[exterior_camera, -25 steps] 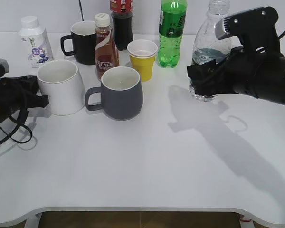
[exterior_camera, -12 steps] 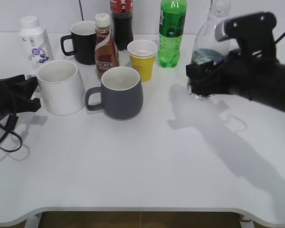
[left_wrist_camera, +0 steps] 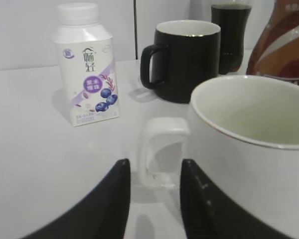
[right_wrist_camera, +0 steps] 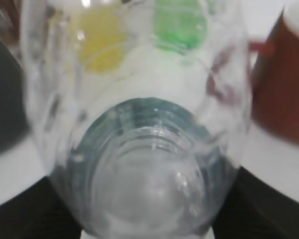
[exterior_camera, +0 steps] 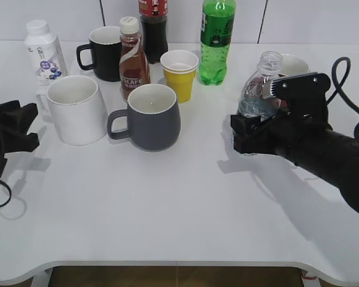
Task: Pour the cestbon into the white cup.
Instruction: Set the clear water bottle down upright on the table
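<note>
The cestbon [exterior_camera: 256,100] is a clear, uncapped bottle with a dark label and some water in it, held upright at the right. My right gripper [exterior_camera: 252,135] is shut round its lower body; its base is hidden. In the right wrist view the bottle [right_wrist_camera: 139,149] fills the frame between the jaws [right_wrist_camera: 147,219]. The white cup [exterior_camera: 78,110] stands at the left, empty, with its handle pointing left. My left gripper [exterior_camera: 30,125] is open, a short way left of the handle. In the left wrist view the cup [left_wrist_camera: 249,144] and its handle lie just beyond the open fingertips [left_wrist_camera: 154,169].
A dark grey mug [exterior_camera: 152,116] stands right of the white cup. Behind are a yellow cup [exterior_camera: 179,75], black mug [exterior_camera: 105,52], coffee bottle [exterior_camera: 133,57], cola bottle [exterior_camera: 153,30], green soda bottle [exterior_camera: 216,39] and milk bottle [exterior_camera: 43,51]. A red-brown mug [right_wrist_camera: 284,74] is behind the cestbon.
My right gripper has brought the cestbon down and towards the front. My left gripper has let go of the white cup's handle and drawn back to the left.
</note>
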Robot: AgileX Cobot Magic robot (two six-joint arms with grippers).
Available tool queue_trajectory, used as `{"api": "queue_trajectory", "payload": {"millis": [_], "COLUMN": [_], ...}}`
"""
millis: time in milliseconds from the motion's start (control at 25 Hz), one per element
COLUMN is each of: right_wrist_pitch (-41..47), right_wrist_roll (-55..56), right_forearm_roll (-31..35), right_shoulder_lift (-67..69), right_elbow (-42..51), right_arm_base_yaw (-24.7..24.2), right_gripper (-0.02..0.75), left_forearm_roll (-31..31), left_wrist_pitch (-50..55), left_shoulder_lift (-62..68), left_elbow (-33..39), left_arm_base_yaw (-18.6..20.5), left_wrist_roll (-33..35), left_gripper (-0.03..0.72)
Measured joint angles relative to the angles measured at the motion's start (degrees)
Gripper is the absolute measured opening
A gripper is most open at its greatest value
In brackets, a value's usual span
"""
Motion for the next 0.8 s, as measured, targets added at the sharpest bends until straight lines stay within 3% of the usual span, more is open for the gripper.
{"api": "queue_trajectory", "payload": {"millis": [40,160,440,600,800], "right_wrist_pitch": [-0.6,-1.2,1.1,12.9,34.9], "right_wrist_roll": [0.6,1.1,-0.2,-1.2,-1.6], "right_forearm_roll": [0.0,0.0,0.0,-3.3,-8.8], "right_shoulder_lift": [0.2,0.3,-6.4,-18.0,-35.1], "right_elbow": [0.0,0.1,0.2,-2.0,-5.4], "right_arm_base_yaw": [0.0,0.0,0.0,0.0,0.0], "right_gripper": [0.484,0.619,0.648,0.649,0.649], "left_forearm_roll": [0.1,0.5,0.8,1.7,0.3], "left_wrist_pitch": [0.5,3.1,17.9,30.4,59.6], "left_shoulder_lift": [-0.4,-2.5,-14.7,-28.4,-49.7], "left_elbow": [0.1,0.3,0.4,0.3,-4.0], "left_arm_base_yaw": [0.0,0.0,0.0,-0.1,-2.0], "left_wrist_roll": [0.0,0.0,0.0,0.0,0.0], "left_gripper": [0.265,0.265,0.265,0.29,0.41]}}
